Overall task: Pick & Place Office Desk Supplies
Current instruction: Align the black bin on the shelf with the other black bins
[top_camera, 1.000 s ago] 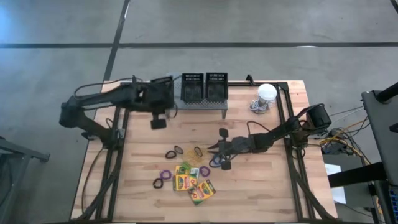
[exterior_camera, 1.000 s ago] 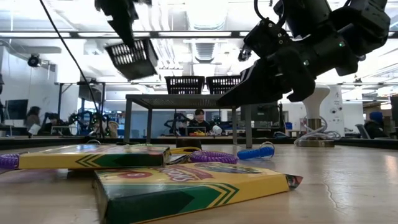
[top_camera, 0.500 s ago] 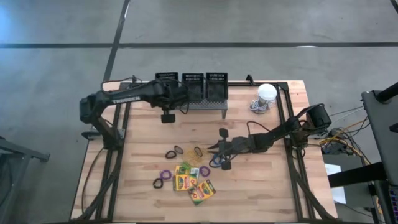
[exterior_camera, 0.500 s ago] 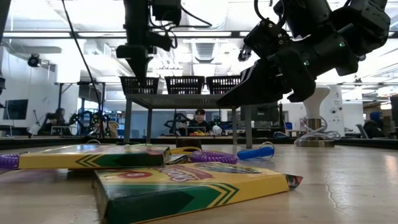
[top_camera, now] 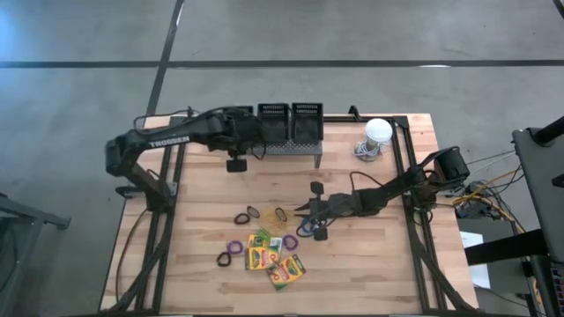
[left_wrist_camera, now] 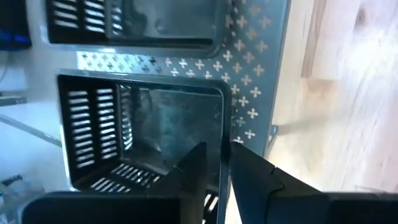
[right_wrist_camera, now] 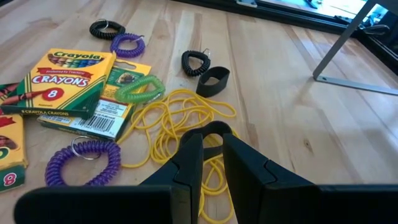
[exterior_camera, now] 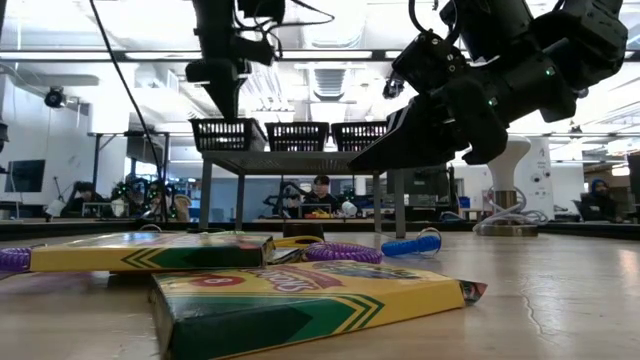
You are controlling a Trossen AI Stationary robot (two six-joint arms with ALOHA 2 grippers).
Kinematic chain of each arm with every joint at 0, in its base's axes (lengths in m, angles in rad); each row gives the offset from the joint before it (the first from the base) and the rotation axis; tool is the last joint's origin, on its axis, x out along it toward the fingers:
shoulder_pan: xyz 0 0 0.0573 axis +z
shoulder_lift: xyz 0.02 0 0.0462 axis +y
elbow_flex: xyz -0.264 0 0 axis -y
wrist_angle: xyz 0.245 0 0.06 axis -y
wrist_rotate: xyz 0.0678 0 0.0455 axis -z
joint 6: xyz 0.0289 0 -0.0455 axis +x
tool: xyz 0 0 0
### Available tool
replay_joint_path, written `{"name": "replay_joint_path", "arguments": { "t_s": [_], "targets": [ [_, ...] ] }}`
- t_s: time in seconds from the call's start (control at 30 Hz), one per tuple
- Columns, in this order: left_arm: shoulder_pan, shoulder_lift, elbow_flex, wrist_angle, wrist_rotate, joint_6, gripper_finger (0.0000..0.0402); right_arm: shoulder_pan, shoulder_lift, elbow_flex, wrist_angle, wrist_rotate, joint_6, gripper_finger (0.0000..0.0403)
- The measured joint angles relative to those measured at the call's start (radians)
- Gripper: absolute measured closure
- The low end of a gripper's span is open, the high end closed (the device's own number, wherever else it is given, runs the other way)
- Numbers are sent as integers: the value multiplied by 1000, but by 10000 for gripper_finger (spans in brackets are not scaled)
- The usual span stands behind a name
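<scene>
On the grey stand (top_camera: 300,148), three mesh bins (top_camera: 273,122) sit empty (left gripper (left_wrist_camera: 225,163) straddles one bin's wall, fingers slightly apart).

Three mesh bins (top_camera: 272,123) stand side by side in a row on the perforated metal stand (top_camera: 284,150) at the table's (top_camera: 370,264) far edge; the left gripper (top_camera: 236,132) sits over the leftmost bin (left_wrist_camera: 143,134), its fingers (left_wrist_camera: 194,168) straddling that bin's wall; the ball-like object with a cable (top_camera: 377,134) rests to the right of the stand, near the far right corner; the crayon boxes (top_camera: 275,259) lie clustered at the table's middle towards the near edge, some overlapping; coiled loops (top_camera: 235,247) lie scattered around and just left of the boxes; the right gripper (top_camera: 304,210) hangs just right of this cluster, above a tangle of thin loops (right_wrist_camera: 180,121).
</scene>
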Motion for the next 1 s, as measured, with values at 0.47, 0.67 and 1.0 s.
{"name": "replay_joint_path", "arguments": {
  "t_s": [0.47,0.67,1.0],
  "targets": [
    [-2,-23,0,71,0,50,276,0,0,-1,0,0,8,344],
    [-2,-23,18,73,0,52,232,0,0,-1,0,0,6,344],
    [-60,-44,178,-67,-1,-3,212,0,0,-1,0,0,9,344]
  ]
}}
